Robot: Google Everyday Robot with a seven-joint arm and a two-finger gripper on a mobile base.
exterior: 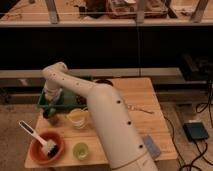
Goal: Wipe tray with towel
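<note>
Green plastic is what I'm working over: the tray (67, 104) sits at the back-left corner of the wooden bench (135, 97), shallow and rectangular with a flared rim, most of it hidden behind my arm. The arm folds over from the front of the bench and drops to the tray's left end, where the pincer (50, 111) hangs low by the front-left rim. Its fingers are shut. I judge the towel to be at its tip, though I can't make out cloth or folds there, so I can't confirm I have it.

If the towel is there, it should handle as a soft, light rag that bunches and drags rather than slides. I'd want it pinched near the middle of the bundle so a loose flap trails flat on the tray floor. The tray looks stiff, light and smooth, so it could skate on the bench if I press sideways into the rim; downward pressure and short strokes seem safer.

Near the front, a round orange-red bowl (46, 147) holds a white-handled brush (36, 136). A yellowish cup (77, 118) stands just in front of the tray, a small green cup (80, 150) is nearer the edge, and a flat blue-grey sponge (151, 146) lies at the right.
</note>
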